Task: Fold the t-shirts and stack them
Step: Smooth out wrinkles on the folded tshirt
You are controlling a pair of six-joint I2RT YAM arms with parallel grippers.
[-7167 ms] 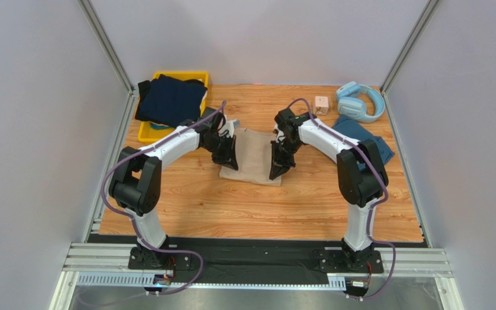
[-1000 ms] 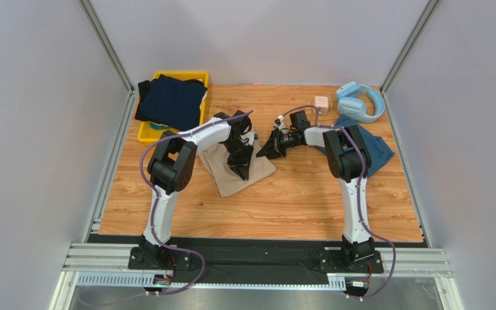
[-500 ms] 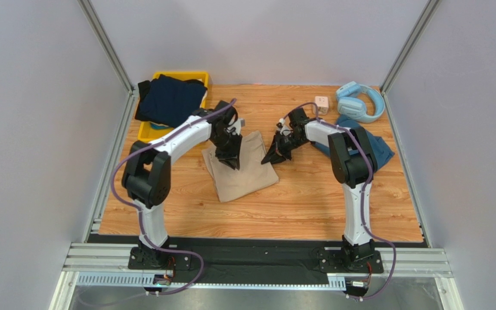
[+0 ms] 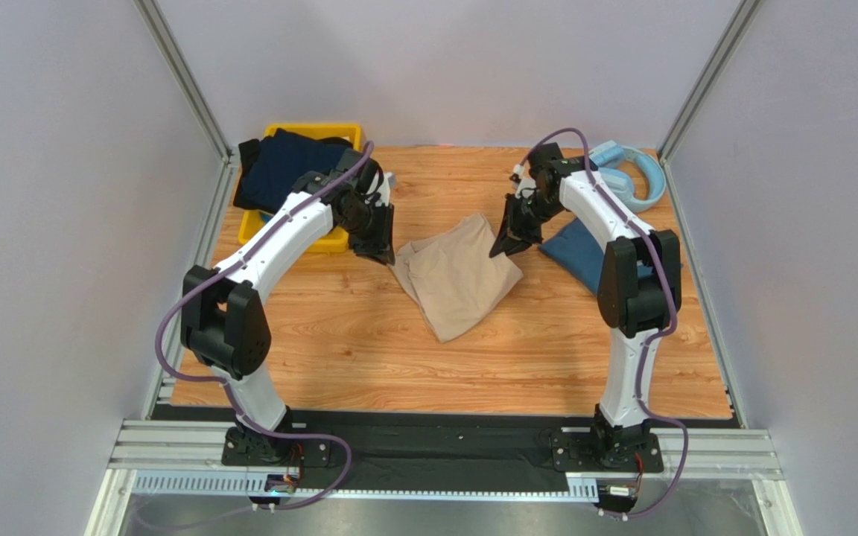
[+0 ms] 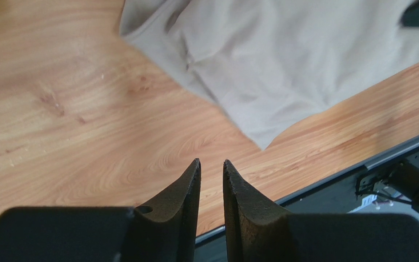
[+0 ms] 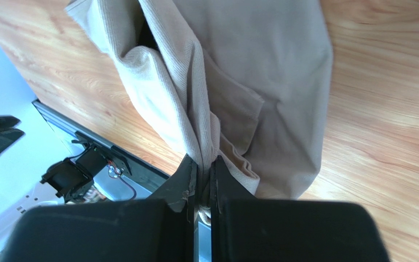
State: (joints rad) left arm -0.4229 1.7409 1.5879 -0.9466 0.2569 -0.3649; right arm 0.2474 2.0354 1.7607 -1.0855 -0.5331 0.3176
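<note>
Left jaws have let go & backed off to the left, a bit apart, holding nothing. Right jaws pinch the beige tee (image 4: 456, 279) & have pulled it right, mid tabletop (image 4: 322, 357), near the blue tee (image 4: 579, 248). Stacking's prob. next.

beige tee (image 4: 456, 285): centre (edge lifted) | teal tee (image 4: 573, 248): right | navy tee (image 4: 288, 168): far-left

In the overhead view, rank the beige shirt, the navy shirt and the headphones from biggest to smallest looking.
Largest: beige shirt and navy shirt, too alike to rank.
Smallest: headphones, clearly, though partly hidden.
</note>
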